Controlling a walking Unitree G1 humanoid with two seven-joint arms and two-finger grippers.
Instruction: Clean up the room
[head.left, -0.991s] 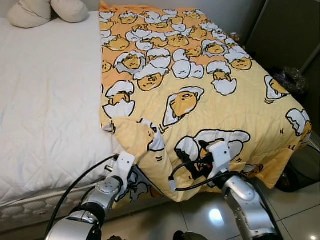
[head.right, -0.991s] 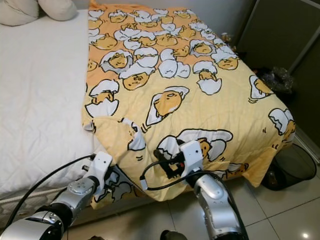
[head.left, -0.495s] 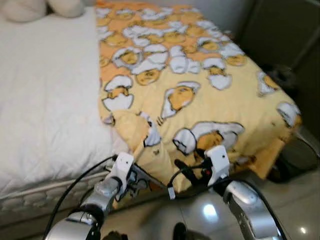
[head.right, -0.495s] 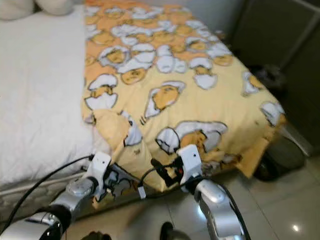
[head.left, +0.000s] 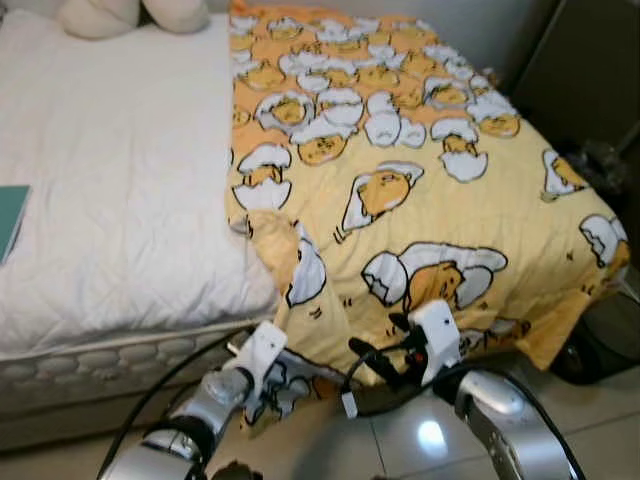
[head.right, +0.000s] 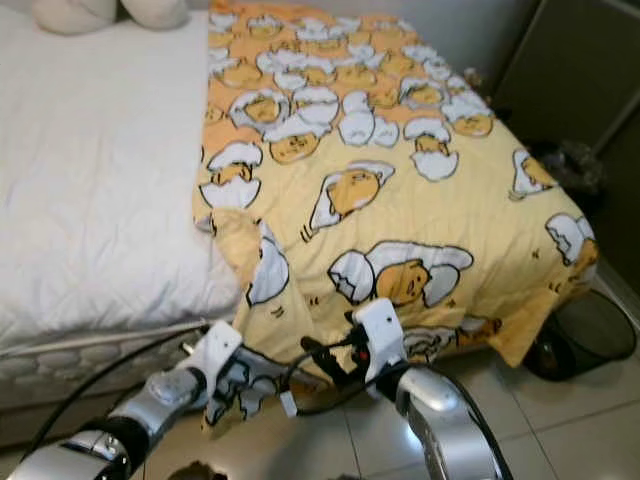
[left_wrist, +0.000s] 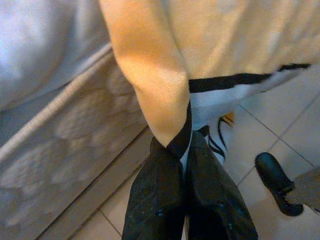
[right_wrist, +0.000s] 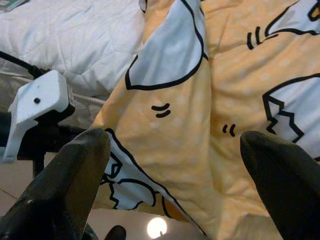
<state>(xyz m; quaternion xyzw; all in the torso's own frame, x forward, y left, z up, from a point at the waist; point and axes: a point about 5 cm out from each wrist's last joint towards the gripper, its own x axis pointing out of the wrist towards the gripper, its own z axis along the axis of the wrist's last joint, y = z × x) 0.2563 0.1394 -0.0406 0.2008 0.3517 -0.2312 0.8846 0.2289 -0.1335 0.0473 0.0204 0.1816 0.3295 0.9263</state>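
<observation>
A yellow blanket (head.left: 400, 150) printed with egg cartoons covers the right half of the bed, and its near edge hangs over the foot. My left gripper (left_wrist: 184, 145) is shut on the blanket's hanging left corner (head.left: 280, 385), low beside the mattress edge. My right gripper (right_wrist: 175, 150) is open just in front of the hanging blanket edge, its two black fingers (right_wrist: 75, 175) spread wide with nothing between them. In the left eye view the right gripper (head.left: 375, 360) sits right of the left wrist.
Bare white mattress (head.left: 120, 200) takes up the bed's left half, with pillows (head.left: 130, 12) at the head and a teal book (head.left: 10, 215) at the left edge. A dark bin (head.left: 600, 340) stands on the tiled floor (head.left: 400, 440) at the right, near a dark wardrobe (head.left: 590, 70).
The camera has shifted, bringing more of the bed's left side and the teal book into view. Both grippers sit lower at the bed's foot; the left still holds the corner.
</observation>
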